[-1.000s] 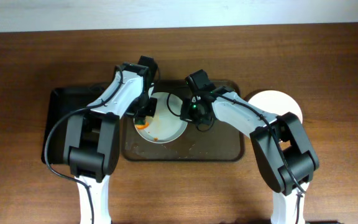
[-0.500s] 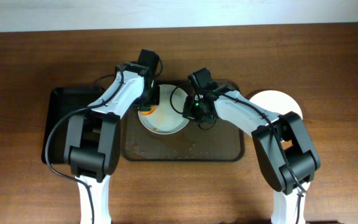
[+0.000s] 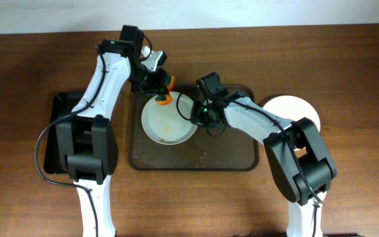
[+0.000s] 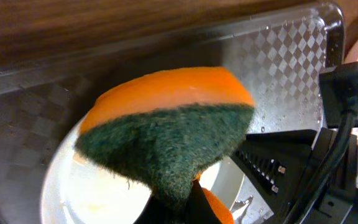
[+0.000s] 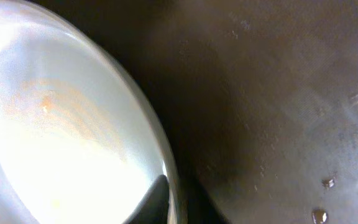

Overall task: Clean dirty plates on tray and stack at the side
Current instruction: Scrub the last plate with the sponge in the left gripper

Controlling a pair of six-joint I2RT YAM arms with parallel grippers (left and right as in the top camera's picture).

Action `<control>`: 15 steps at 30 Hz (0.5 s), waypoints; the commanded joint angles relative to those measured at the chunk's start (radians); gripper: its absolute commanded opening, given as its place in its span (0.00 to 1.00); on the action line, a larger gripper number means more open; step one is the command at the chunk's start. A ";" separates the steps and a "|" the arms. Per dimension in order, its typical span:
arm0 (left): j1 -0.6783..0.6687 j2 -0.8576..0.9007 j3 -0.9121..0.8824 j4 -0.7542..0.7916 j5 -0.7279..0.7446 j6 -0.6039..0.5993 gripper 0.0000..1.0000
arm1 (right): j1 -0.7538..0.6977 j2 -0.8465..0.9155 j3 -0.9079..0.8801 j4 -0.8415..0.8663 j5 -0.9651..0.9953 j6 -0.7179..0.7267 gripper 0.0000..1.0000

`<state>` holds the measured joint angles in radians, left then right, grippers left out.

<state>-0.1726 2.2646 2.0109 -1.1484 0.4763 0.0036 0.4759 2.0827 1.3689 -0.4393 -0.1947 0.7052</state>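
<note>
A white plate (image 3: 166, 122) with orange smears lies on the dark tray (image 3: 232, 155). My left gripper (image 3: 159, 87) is shut on an orange and green sponge (image 3: 166, 97), held just above the plate's far rim; the sponge fills the left wrist view (image 4: 166, 134). My right gripper (image 3: 198, 117) is slightly open at the plate's right rim, one finger (image 5: 151, 202) on top of it. The plate's smeared face (image 5: 55, 143) shows in the right wrist view. A clean white plate (image 3: 291, 112) lies on the table to the right of the tray.
A black bin (image 3: 61, 141) stands left of the tray. Water drops dot the tray's surface (image 5: 291, 124). The right arm's black cable and body (image 4: 340, 112) sit close to the sponge in the left wrist view.
My left gripper has lifted with the sponge and swung from the plate's left part to its far rim. The plate has shifted slightly. The right gripper stays on the rim.
</note>
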 commanded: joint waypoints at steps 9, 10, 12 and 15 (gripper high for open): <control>-0.001 -0.011 0.027 -0.008 -0.216 -0.018 0.02 | -0.044 -0.131 -0.009 -0.195 0.047 -0.169 0.04; -0.001 -0.011 0.027 -0.008 -0.216 -0.018 0.02 | -0.035 -0.197 -0.009 -0.262 0.129 -0.195 0.04; -0.001 -0.011 0.027 -0.005 -0.216 -0.018 0.02 | 0.009 -0.315 -0.009 -0.381 0.364 -0.204 0.04; -0.001 -0.009 0.027 -0.005 -0.216 -0.018 0.02 | 0.170 -0.391 -0.009 -0.546 0.822 -0.203 0.04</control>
<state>-0.1734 2.2650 2.0220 -1.1561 0.2672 -0.0044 0.5449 1.7157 1.3590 -0.9352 0.2592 0.5129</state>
